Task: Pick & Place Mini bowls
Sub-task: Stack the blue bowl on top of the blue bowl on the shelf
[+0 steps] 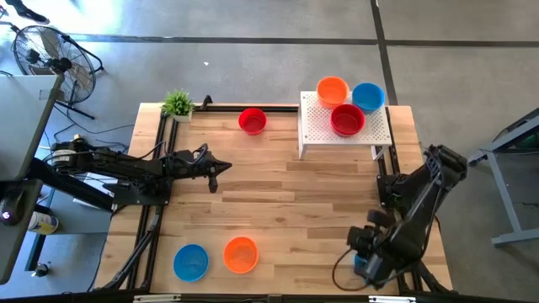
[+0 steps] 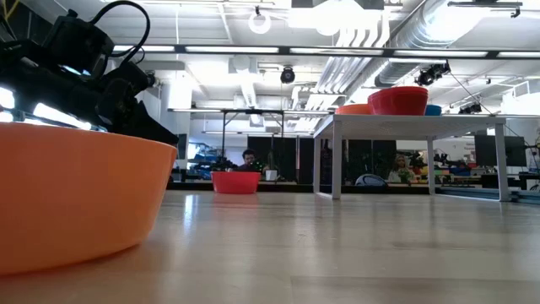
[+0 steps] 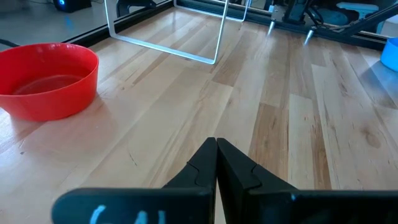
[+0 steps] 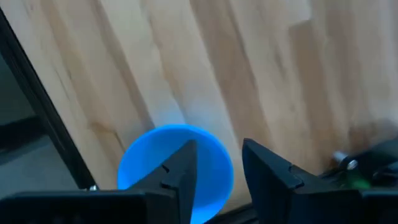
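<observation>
Several mini bowls are in view. A red one [image 1: 252,120] sits on the table near the far edge and also shows in the left wrist view [image 3: 50,78]. An orange [image 1: 333,90], a blue [image 1: 368,97] and a red bowl [image 1: 347,119] stand on the white stand [image 1: 316,135]. A blue [image 1: 191,262] and an orange bowl [image 1: 241,254] rest near the near edge. My right gripper [image 4: 219,149] is open over another blue bowl [image 4: 177,168] at the table's near right corner [image 1: 360,264]. My left gripper [image 1: 221,166] is shut and hovers left of centre [image 3: 216,146]. My right gripper comes at the blue bowl from above. One finger [image 4: 183,165] is over the bowl's hollow and the other [image 4: 267,177] is outside its rim [image 4: 227,171]. Whether either finger touches the bowl I cannot tell.
A small green plant [image 1: 178,103] stands at the far left corner. Black rails [image 1: 160,168] run along the table's left and right sides. The stand's legs [image 3: 214,37] rise beyond the left gripper. Bare wood lies in the table's middle [image 1: 295,202]. A fan [image 1: 50,59] stands off the table.
</observation>
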Tool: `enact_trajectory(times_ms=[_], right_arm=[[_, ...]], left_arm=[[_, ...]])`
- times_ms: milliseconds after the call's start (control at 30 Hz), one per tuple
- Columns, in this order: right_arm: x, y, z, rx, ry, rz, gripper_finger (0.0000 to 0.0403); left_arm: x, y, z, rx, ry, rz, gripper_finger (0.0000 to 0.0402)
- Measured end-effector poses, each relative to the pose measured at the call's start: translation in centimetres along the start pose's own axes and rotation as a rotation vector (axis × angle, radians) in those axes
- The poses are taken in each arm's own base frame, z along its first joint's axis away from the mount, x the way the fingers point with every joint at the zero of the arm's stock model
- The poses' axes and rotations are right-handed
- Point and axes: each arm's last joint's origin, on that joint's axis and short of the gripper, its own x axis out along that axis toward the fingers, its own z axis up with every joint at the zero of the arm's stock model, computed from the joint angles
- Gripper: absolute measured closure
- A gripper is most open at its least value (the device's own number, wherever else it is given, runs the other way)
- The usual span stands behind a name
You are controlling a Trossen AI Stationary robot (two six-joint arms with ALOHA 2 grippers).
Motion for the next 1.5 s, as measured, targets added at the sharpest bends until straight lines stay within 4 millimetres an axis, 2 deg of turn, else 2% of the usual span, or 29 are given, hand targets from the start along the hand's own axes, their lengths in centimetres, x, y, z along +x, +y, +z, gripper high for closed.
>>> enact_trajectory(times_ms=[233, 467, 700, 933, 1100, 1200, 1367, 1500], right_arm=[[1.4, 1.7, -1.2, -0.035, 0.044, -0.013, 0.0274], [2.3, 1.3, -1.3, -0.085, 0.072, -0.074, 0.0274], [7.2, -0.4, -2.7, -0.088, 0.177, -0.011, 0.0274], [9.1, -1.9, -3.4, -0.08, 0.163, 0.061, 0.0274], [11.2, -1.9, -3.8, -0.081, 0.168, 0.164, 0.0276], [12.2, -2.3, -3.9, -0.055, 0.182, 0.185, 0.0299], [12.0, -3.0, -3.3, -0.062, 0.161, 0.175, 0.0388], [10.2, -4.5, -2.2, 0.003, 0.055, 0.174, 0.0385]], left_arm=[[0.0, 0.0, 0.0, 0.0, 0.0, 0.0, 0.0401], [0.0, 0.0, 0.0, 0.0, 0.0, -0.001, 0.0401], [0.0, 0.0, 0.0, 0.0, 0.0, -0.001, 0.0401], [0.0, 0.0, 0.0, 0.0, 0.0, -0.001, 0.0401], [0.0, 0.0, 0.0, 0.0, 0.0, -0.001, 0.0401], [0.0, 0.0, 0.0, 0.0, 0.0, 0.0, 0.0401], [0.0, 0.0, 0.0, 0.0, 0.0, -0.001, 0.0401], [0.0, 0.0, 0.0, 0.0, -0.001, -0.001, 0.0401]])
